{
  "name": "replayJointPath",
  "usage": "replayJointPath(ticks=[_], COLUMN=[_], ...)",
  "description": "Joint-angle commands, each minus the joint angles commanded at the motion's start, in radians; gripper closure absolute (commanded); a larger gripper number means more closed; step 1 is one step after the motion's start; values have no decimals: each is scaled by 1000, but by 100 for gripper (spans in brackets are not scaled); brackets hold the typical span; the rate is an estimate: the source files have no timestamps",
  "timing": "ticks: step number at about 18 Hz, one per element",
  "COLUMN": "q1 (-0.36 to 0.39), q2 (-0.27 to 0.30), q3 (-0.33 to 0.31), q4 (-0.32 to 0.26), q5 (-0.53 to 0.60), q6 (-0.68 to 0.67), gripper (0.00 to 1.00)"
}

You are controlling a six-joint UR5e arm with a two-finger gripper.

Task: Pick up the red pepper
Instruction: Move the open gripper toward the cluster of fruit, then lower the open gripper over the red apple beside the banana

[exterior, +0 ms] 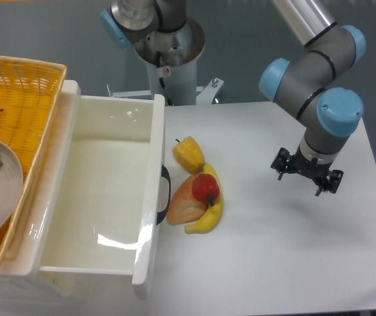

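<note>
white open drawer [102,197] at front left. red pepper [205,188] resting on banana [209,212] and orange-pink wedge [184,201], yellow pepper [188,153] just behind. tool [307,172] hovering well right over table [286,250], holding nothing; opening cannot be told.

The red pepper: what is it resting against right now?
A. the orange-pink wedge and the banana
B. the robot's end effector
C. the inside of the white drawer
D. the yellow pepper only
A: the red pepper sits on top of the orange-pink wedge and the banana, far from the end effector.
</note>
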Motion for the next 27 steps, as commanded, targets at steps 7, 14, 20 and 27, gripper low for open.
replayJointPath(ticks=[7, 14, 20, 27], q1=[9, 9, 11, -31], q2=[12, 57, 100, 106], q3=[-17, -107, -172, -199], q4=[2, 2, -9, -41], q5=[-86, -100, -268, -339], q6=[-107, -190, -461, -551], gripper=[0, 0, 0, 0])
